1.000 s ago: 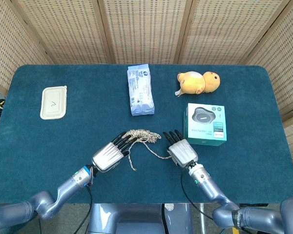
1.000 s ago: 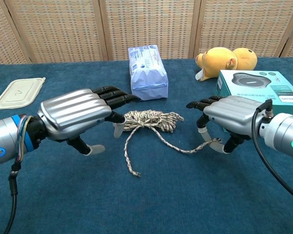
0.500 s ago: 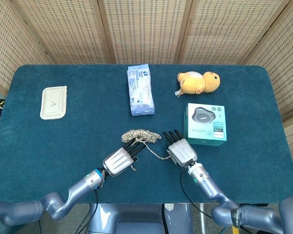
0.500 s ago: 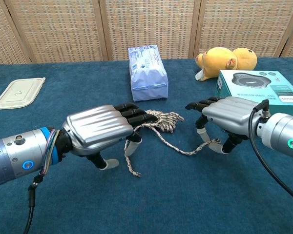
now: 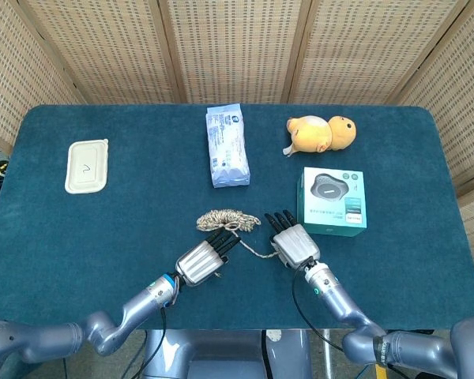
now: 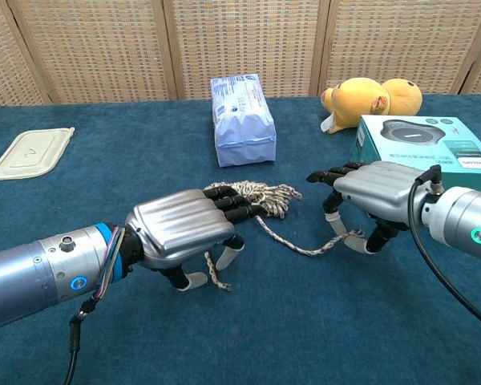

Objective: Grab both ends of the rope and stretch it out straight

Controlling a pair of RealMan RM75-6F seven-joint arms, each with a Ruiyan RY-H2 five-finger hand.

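We can read very little writing here. The blue-and-white packet, well beyond our left hand, carries printed text and a round emblem, all too small to make out. The teal box just behind our right hand shows a picture of a dark rounded device and a small white label, its words also unreadable. The cream lidded container, far off to the outer side of our left hand, bears a short dark pen mark on its lid.

The rope is a speckled beige-and-brown twisted cord. Most of it lies bunched in a loose coil just ahead of our left fingertips; one strand runs from the coil across to our right hand, and a short frayed end trails beneath our left hand.

Our left hand rests palm down over that frayed end, its fingers stretched forward onto the coil's edge; we cannot tell whether it grips anything. Our right hand is arched over the other end, and we cannot tell whether it pinches it.
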